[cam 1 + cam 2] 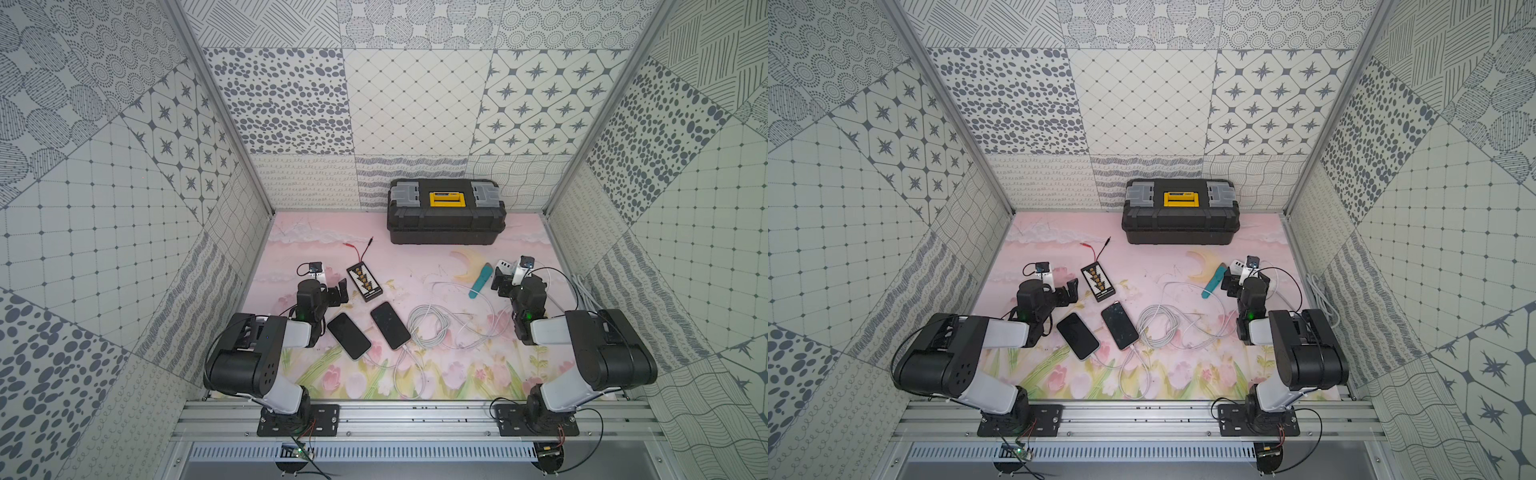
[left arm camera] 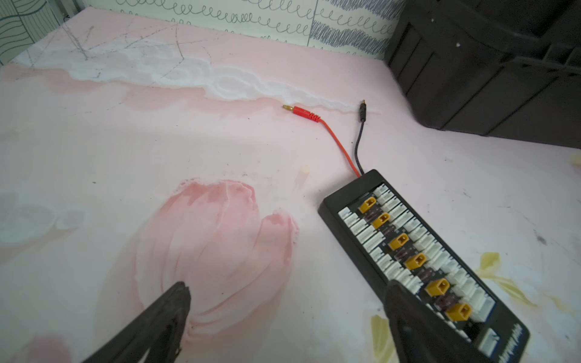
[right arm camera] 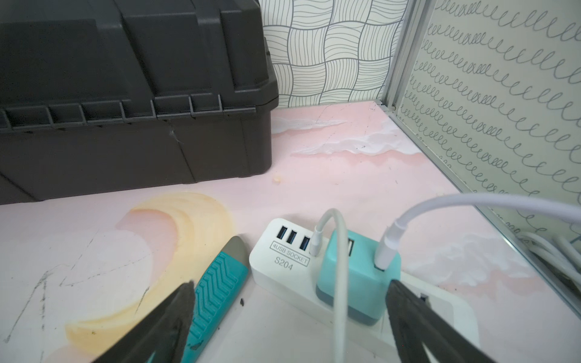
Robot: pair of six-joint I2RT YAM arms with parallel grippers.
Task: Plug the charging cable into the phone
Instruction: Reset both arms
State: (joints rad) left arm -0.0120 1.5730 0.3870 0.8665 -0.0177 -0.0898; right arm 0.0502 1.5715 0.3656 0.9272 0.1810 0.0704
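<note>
- The left hand point(image 2: 287, 290) is spread wide and empty, held just above the tabletop point(image 2: 125, 141). The black connector board point(image 2: 408, 251) lies just beside one finger.
- The right hand point(image 3: 290, 284) is likewise spread wide, with nothing gripped. The teal utility knife point(image 3: 217, 283) is seen by one finger. The white power strip point(image 3: 283, 261), carrying a teal charger point(image 3: 355, 276), is seen by the other.
- Two white leads are plugged in there, one into the power strip and one into the teal charger.
- In both top views the charging cable point(image 1: 428, 328) is laid between the two arms in a loose coil on the tabletop. It lies right of the phones, and further loops are trailed toward the near edge.
- The right phone point(image 1: 390, 325) is laid flat, screen up, with its long axis run from far-left to near-right. A white plug is met at its near end, but it cannot be told whether the plug is fully seated.
- The left phone point(image 1: 349, 336) is laid flat just beside it, apart and roughly parallel, with its near end pointed near-right. A thin white lead is seen by that end, but it cannot be told whether it is connected.
- The right phone and the coil are left well apart from either hand.
- The black toolbox point(image 1: 446, 216) is set against the far wall, well apart from the phones.
</note>
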